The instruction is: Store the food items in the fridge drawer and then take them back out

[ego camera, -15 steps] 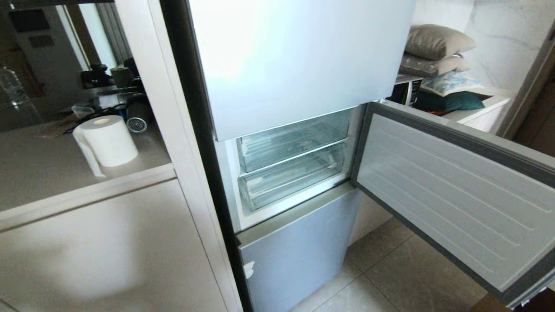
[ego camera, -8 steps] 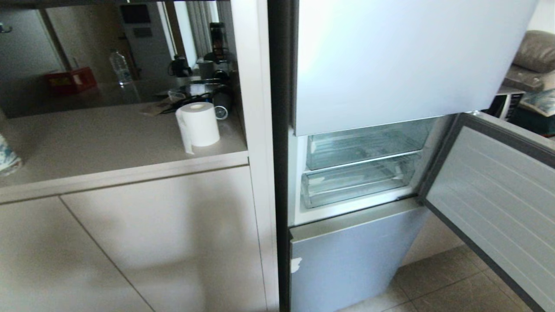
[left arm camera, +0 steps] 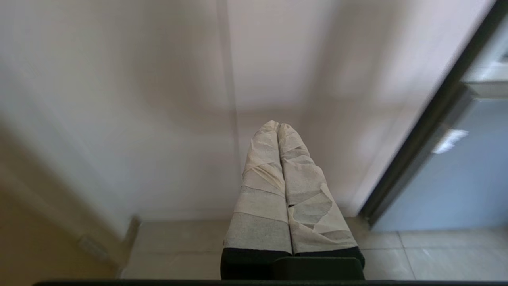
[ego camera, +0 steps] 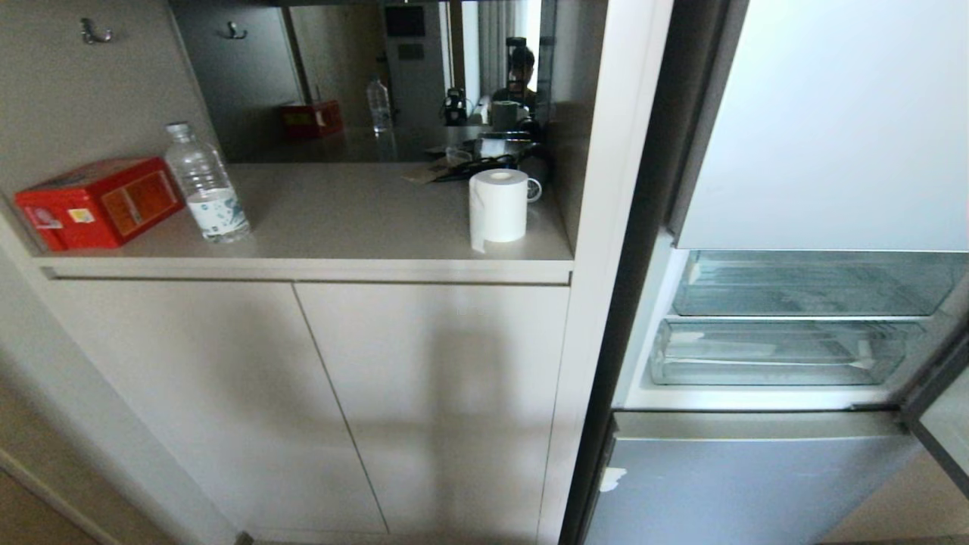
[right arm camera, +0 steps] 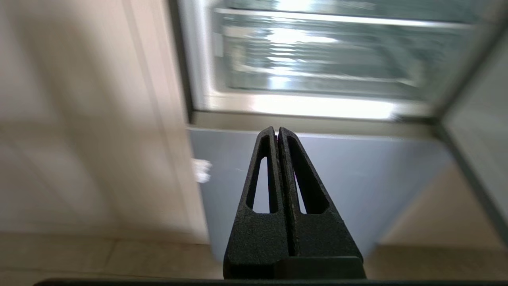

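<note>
The fridge drawer, the lower of two clear plastic drawers, sits pushed in at the right of the head view, with the shallower upper drawer above it. It also shows blurred in the right wrist view as the fridge drawer. No food items are in view. Neither arm shows in the head view. My left gripper, wrapped in pale tape, is shut and empty, facing the cabinet doors low down. My right gripper, black, is shut and empty, in front of the grey-blue bottom fridge door.
A beige counter beside the fridge carries a paper roll, a water bottle and a red box. Cabinet doors stand below it. The open middle fridge door reaches out at the right edge. Tiled floor lies below.
The whole head view has swung left: the fridge has slid to the right edge, and the counter with bottle and red box has come into view. Both arms stay still.
</note>
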### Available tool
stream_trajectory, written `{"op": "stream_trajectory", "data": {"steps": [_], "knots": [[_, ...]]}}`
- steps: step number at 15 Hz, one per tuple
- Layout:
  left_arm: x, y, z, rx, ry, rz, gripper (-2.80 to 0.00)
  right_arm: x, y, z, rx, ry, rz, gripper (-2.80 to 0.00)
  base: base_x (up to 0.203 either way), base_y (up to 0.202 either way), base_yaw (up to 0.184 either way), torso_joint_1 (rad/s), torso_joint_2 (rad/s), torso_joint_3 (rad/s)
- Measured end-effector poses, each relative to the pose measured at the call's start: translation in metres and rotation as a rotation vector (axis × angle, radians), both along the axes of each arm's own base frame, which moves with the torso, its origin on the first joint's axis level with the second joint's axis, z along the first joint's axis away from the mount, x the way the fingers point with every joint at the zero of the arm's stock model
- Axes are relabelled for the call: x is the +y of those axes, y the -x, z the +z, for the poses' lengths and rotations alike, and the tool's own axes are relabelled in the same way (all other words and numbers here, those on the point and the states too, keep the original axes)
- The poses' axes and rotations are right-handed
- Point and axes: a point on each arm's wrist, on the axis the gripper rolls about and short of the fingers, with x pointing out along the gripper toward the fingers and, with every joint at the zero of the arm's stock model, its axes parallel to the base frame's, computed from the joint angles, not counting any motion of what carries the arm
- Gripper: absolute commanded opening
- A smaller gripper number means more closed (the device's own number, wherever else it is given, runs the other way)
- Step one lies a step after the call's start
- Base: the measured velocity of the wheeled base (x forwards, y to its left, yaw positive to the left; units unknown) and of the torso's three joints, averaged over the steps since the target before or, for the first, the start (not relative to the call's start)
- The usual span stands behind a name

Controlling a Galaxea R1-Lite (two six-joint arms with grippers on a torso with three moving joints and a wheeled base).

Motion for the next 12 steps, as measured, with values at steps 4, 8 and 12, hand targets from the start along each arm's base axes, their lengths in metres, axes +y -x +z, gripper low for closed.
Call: {"op": "stream_trajectory", "data": {"steps": [4,8,12], "knots": [[0.0,0.0,0.0,0.0,0.0,-0.001,-2.8,0.0,0.0,0.0,0.0,-0.003,0.0,-2.8,0.0,-0.001,0.022,-0.108,0.23,0.12],[0.0,0.0,0.0,0.0,0.0,0.0,-2.8,0.0,0.0,0.0,0.0,-0.005,0.001,-2.8,0.0,0.0,0.0,-0.135,0.3,0.153],[0.0,0.0,0.0,0.0,0.0,0.0,-2.8,0.0,0.0,0.0,-0.001,-0.012,-0.001,-2.8,0.0,0.0,0.0,-0.142,0.31,0.161]]}}
